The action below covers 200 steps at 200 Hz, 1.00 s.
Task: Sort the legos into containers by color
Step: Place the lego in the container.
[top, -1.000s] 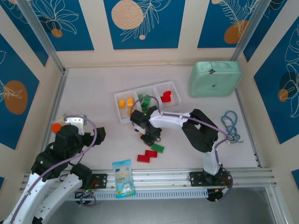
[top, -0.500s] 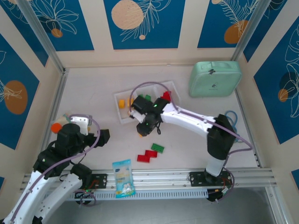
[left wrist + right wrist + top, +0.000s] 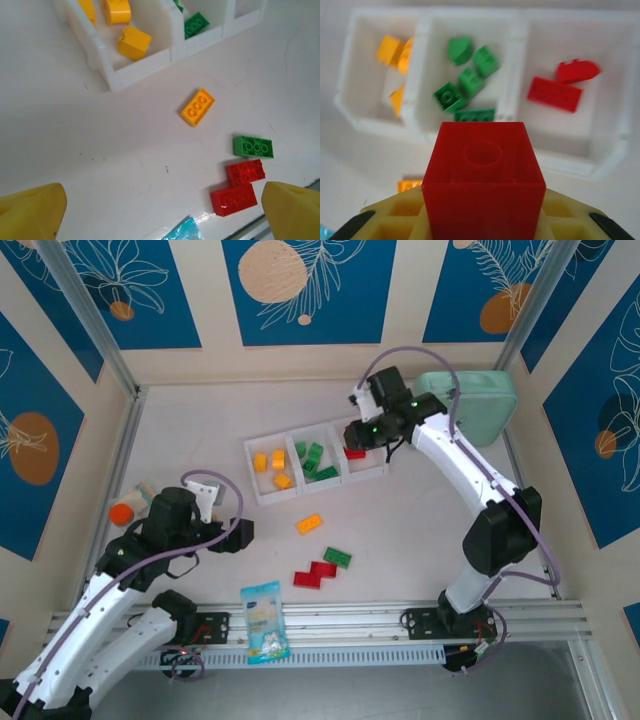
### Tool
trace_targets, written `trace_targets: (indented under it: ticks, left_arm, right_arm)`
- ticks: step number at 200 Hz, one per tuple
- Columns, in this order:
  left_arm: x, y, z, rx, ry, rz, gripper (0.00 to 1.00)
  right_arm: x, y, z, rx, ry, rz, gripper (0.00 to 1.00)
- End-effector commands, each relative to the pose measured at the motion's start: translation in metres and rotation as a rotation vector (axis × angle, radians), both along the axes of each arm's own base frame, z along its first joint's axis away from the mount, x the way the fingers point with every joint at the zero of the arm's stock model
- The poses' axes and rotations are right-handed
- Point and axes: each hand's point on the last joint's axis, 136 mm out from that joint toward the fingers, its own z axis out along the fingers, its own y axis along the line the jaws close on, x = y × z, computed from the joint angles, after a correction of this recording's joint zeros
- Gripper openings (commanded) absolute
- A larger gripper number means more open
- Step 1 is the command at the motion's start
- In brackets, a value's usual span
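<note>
A white plastic tray (image 3: pixel 517 65) with three square, low-walled compartments in a row sat on a pale, smooth table (image 3: pixel 100 150). Fifteen small studded plastic bricks could be counted.

In the tray:
- The left compartment held three yellow-orange bricks (image 3: pixel 389 48).
- The middle one held five green bricks (image 3: pixel 471 81), one of them with a rounded edge.
- The right one held two red pieces, a flat rectangular brick (image 3: pixel 555 93) and a curved piece (image 3: pixel 577 70).

Four bricks lay loose on the table nearer the arms. One was an orange brick (image 3: pixel 198 106), apart from the rest. One was a green brick (image 3: pixel 253 147). Two red bricks (image 3: pixel 245 171) touched each other just beside the green one. All four were rectangular.

The right gripper (image 3: pixel 362 433) hung over the tray's right end, its jaws closed on one red block (image 3: pixel 483 185). The block was chunky and square, and its hollow underside and round inner tube faced the wrist camera.

The left gripper (image 3: pixel 240 532) hovered over bare table near the loose bricks. Its two yellow fingertips (image 3: pixel 32 210) were spread as wide as they go, with nothing between them.

One glossy blue-and-white packet (image 3: pixel 262 620) lay at the near edge. One rounded mint-green case (image 3: pixel 470 410) sat at the far right.
</note>
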Motion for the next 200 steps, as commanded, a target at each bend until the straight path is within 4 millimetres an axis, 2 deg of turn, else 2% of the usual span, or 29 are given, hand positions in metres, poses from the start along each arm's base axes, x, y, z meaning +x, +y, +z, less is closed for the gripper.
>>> trace_targets:
  ticks: [1, 42, 70, 90, 125, 172, 200]
  left_arm:
    - [-0.004, -0.014, -0.001, -0.038, 0.017, -0.078, 0.99]
    - [-0.007, -0.027, -0.008, -0.062, 0.074, -0.144, 0.99]
    - [-0.008, -0.03, -0.01, -0.065, 0.091, -0.159, 0.99]
    - [-0.008, -0.03, -0.01, -0.065, 0.087, -0.157, 0.99]
    - [-0.008, -0.025, -0.004, -0.061, 0.053, -0.143, 0.99]
    - [-0.006, -0.021, -0.003, -0.044, 0.034, -0.126, 0.99]
    - [-0.006, -0.021, -0.004, -0.041, 0.038, -0.124, 0.99]
  right_arm:
    - [0.019, -0.008, -0.003, 0.04, 0.042, -0.073, 0.2]
    - [0.055, -0.018, -0.037, 0.017, 0.122, -0.138, 0.21]
    - [0.072, -0.012, -0.053, 0.051, 0.145, -0.148, 0.23]
    - [0.083, -0.014, -0.067, 0.054, 0.171, -0.168, 0.24]
    - [0.094, -0.013, -0.087, 0.077, 0.223, -0.175, 0.25]
    - [0.098, -0.001, -0.109, 0.123, 0.289, -0.179, 0.35]
    - [0.101, 0.005, -0.117, 0.146, 0.311, -0.17, 0.37]
